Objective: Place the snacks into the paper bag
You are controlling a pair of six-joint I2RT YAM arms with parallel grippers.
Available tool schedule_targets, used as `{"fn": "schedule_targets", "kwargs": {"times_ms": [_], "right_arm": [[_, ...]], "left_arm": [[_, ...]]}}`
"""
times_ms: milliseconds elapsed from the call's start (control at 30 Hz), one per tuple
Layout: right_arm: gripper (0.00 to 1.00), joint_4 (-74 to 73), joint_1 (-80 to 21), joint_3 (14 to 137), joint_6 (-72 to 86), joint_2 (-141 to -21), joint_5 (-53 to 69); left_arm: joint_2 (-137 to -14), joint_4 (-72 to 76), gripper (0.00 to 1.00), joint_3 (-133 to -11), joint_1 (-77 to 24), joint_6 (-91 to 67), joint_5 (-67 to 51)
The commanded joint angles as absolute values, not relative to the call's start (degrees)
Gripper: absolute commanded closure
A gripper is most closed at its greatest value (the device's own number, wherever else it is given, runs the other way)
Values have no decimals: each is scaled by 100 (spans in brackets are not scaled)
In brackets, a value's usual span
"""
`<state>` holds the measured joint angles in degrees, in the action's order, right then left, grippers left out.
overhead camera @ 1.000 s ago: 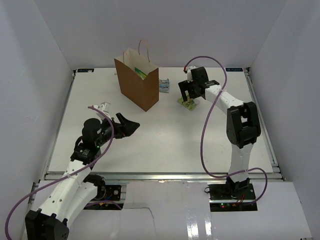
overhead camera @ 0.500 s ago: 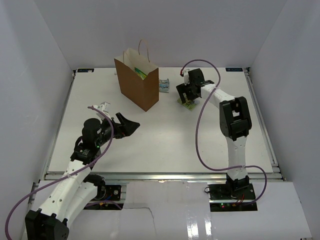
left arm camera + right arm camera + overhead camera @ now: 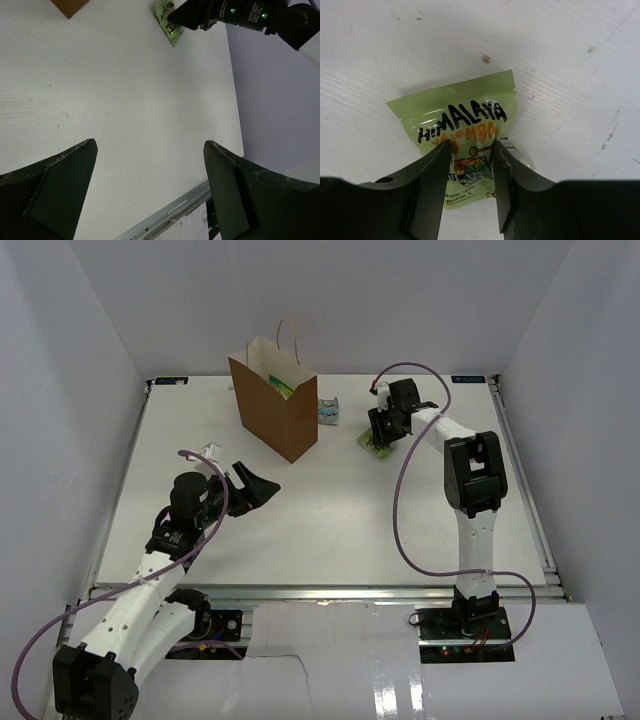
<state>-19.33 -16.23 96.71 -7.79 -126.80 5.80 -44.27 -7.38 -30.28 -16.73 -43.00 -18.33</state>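
Closing since a second ago, right gripper (image 3: pixel 472 150) now pinches green packet (image 3: pixel 465 116), three o'clock from bag (image 3: pixel 272 412), ready for lifting; left gripper (image 3: pixel 150 145) idles, jaws wide.

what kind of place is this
Probably a robot test cell: a white table boxed in by plain panels, left arm and right arm bolted at its near edge, a paper bag and snack packet laid out.

A white table (image 3: pixel 330 510) stands between pale walls (image 3: pixel 320 300).
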Motion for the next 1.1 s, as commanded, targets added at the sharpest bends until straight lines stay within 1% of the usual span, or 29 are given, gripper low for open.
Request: {"fn": "schedule_targets", "kwargs": {"times_ms": [0,33,67,133,167,233,267,367,467,500,633,700,833,900,967,1033,1067], "right_arm": [[58,-2206,-1547,9387,-809,-12691,703],[60,-2215,-1538,9352,-809,-12683,703],[66,-2232,-1538,9299,-826,-12683,677],[72,-2285,-1529,9255,-835,-12691,650],[78,-2294,-1521,9220,-826,-12683,650],[85,-2338,-1486,9211,-861,-12648,782],[92,-2364,-1468,9246,-922,-12613,861],[92,-2452,-1380,9316,-1089,-12420,1212],[92,-2549,-1240,9378,-1423,-12200,1897],[92,-2549,-1178,9378,-1511,-12025,2342],[92,-2470,-1064,9378,-1740,-11664,3198],[92,-2277,-1020,9361,-1749,-11392,3784],[92,-1374,-1072,9255,-1355,-10785,4832],[92,-1039,-1282,9544,-1091,-10548,5166],[92,-915,-1493,10043,-785,-10460,5186],[92,-669,-1862,10378,-485,-10441,4949],[92,-633,-2150,10763,-309,-10485,4618]], "left_arm": [[-4517,-730,2,-3234,-1687,-4456,-1942],[-4535,-695,2,-3234,-1679,-4465,-1960],[-4544,-686,2,-3226,-1687,-4465,-1960],[-4535,-650,2,-3208,-1687,-4474,-1969],[-4526,-642,2,-3208,-1679,-4474,-1960],[-4509,-633,2,-3199,-1687,-4482,-1977],[-4491,-633,2,-3191,-1687,-4491,-1969],[-4474,-633,2,-3155,-1679,-4509,-1960],[-4421,-615,2,-3112,-1687,-4509,-1951],[-4395,-607,2,-3103,-1679,-4517,-1951],[-4395,-563,2,-3067,-1679,-4500,-1951],[-4412,-536,2,-3076,-1687,-4491,-1960],[-4421,-510,2,-3067,-1687,-4447,-1969],[-4421,-484,2,-3041,-1687,-4430,-1960],[-4438,-448,2,-3032,-1687,-4404,-1951],[-4447,-396,2,-3023,-1679,-4386,-1960],[-4473,-361,2,-3023,-1679,-4368,-1960]]}}
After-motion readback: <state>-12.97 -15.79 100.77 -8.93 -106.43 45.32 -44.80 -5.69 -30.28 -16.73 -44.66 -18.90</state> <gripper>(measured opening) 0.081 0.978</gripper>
